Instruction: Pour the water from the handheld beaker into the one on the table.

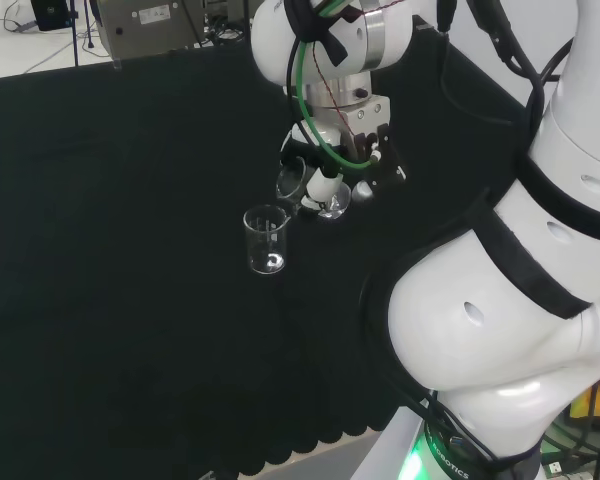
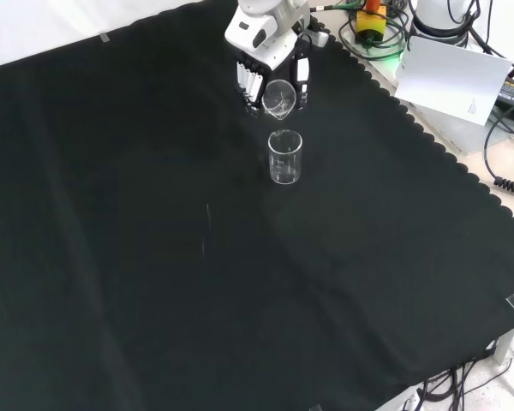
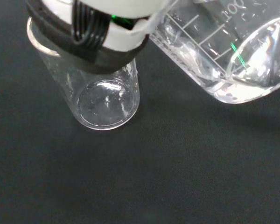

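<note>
From the front of the bench, nearest me on the black cloth (image 2: pixel 154 282) stands a clear glass beaker with printed graduations (image 2: pixel 285 157), upright, resting on its own base just below the fingertips and a little toward me. Its mouth sits under the lip of a second clear graduated beaker (image 2: pixel 278 98), which the black and white hand (image 2: pixel 270 68) holds tilted, spout leaning down toward the standing one. The fingers (image 2: pixel 249 84) curl round one side of that tilted beaker and the thumb (image 2: pixel 301 79) presses the other, pinching it between them. In the wrist view, water pools in the low corner of the held beaker (image 3: pixel 233 60); the standing beaker (image 3: pixel 105 100) looks dry. Behind the hand rises the white arm (image 1: pixel 500 300).
</note>
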Available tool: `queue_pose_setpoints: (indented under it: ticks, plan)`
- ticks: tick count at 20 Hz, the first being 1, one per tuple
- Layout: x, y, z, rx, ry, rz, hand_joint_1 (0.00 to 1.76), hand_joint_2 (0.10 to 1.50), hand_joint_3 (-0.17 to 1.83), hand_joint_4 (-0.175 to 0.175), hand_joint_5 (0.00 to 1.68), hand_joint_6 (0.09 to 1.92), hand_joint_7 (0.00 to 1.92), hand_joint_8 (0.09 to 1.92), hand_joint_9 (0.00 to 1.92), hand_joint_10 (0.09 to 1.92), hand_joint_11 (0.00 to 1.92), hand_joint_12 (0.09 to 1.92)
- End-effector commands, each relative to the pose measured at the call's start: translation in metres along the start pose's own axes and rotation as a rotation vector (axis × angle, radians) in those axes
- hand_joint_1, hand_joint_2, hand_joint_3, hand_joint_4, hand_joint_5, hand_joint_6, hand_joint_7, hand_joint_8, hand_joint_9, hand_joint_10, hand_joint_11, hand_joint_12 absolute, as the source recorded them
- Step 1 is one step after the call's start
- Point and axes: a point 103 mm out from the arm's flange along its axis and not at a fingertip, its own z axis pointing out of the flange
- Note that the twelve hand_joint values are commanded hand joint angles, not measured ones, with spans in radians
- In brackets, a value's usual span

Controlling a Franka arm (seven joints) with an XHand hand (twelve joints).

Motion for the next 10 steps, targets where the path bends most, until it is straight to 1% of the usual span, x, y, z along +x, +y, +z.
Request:
queue_pose_setpoints:
  ticks: [1,4,7,10]
  plan:
    - [0.011,0.005,-0.004,0.041,-0.087,0.006,1.54,0.99,-0.17,-0.175,1.34,0.27,1.40,0.44,1.64,0.09,1.20,0.65]
    - [0.016,0.008,-0.004,0.074,-0.149,0.033,1.54,0.99,-0.17,-0.175,1.34,0.27,1.40,0.44,1.64,0.09,1.20,0.65]
    - [0.019,0.010,-0.005,0.095,-0.178,0.056,1.54,0.99,-0.17,-0.175,1.34,0.27,1.40,0.44,1.64,0.09,1.20,0.66]
    - [0.022,0.011,-0.006,0.111,-0.214,0.067,1.54,0.99,-0.17,-0.175,1.35,0.26,1.40,0.44,1.64,0.09,1.20,0.66]
